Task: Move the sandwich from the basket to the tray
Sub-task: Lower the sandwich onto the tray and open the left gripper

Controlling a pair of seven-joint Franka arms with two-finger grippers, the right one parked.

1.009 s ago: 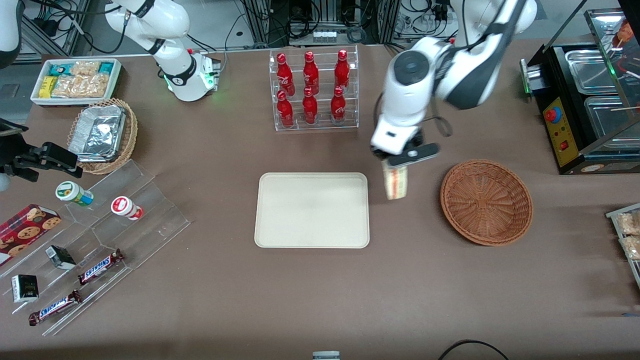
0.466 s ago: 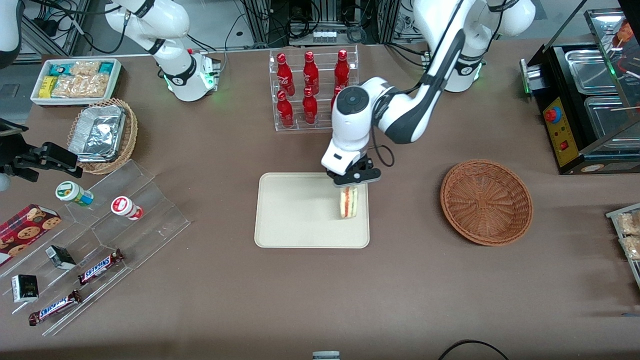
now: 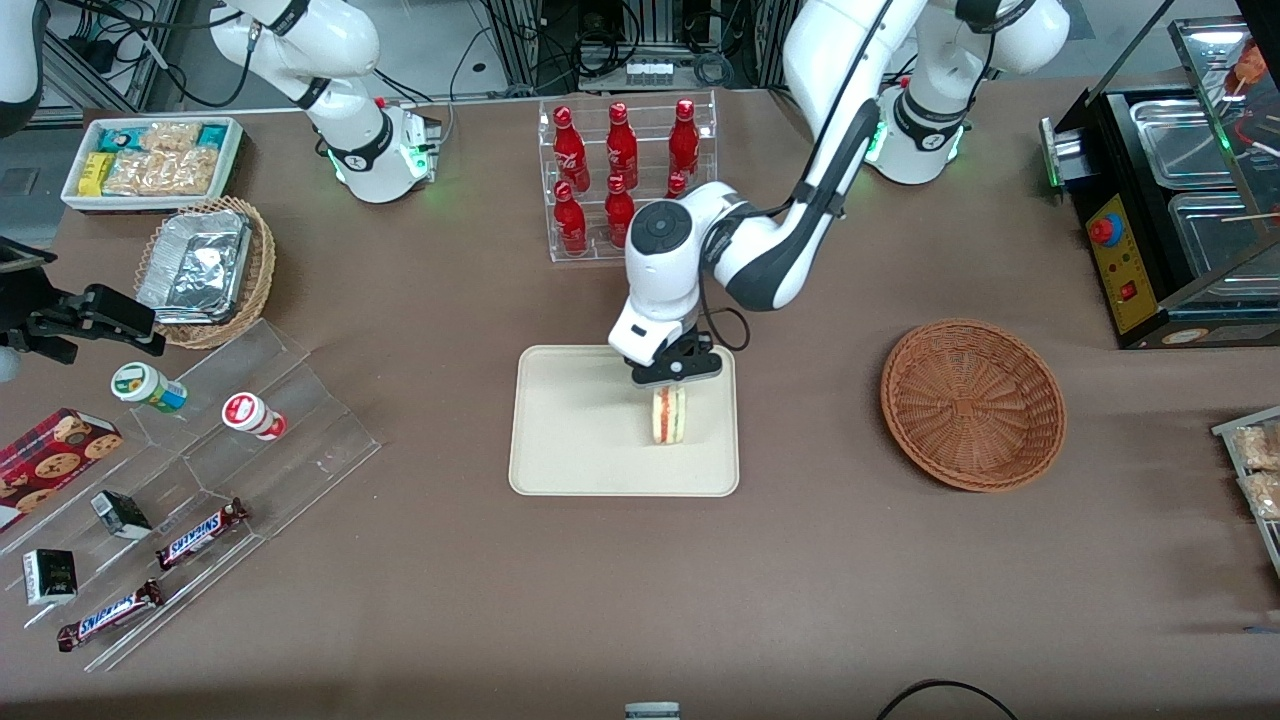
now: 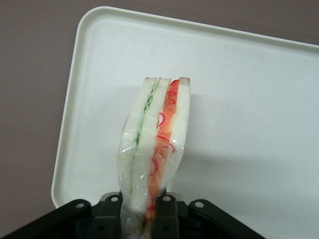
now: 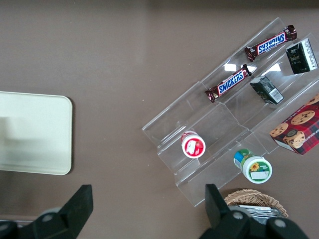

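The tool (image 3: 668,378) is clenched on the sandwich (image 3: 668,415), which hangs on its edge under the tool, over the tray (image 3: 580,440). The rack of red bottles (image 3: 625,180) stands farther from the front camera than the tool, partly covered by the arm. The basket (image 3: 972,403) lies well apart, toward the working arm's end of the bench (image 3: 640,590). Bare tray surface shows around the sandwich, and the tray rim (image 4: 67,134) is near it.

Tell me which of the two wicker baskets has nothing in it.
The reddish-brown basket, toward the working arm's end of the table, is empty. The lighter tan basket holds foil containers. The gripper holds the sandwich over the tray.
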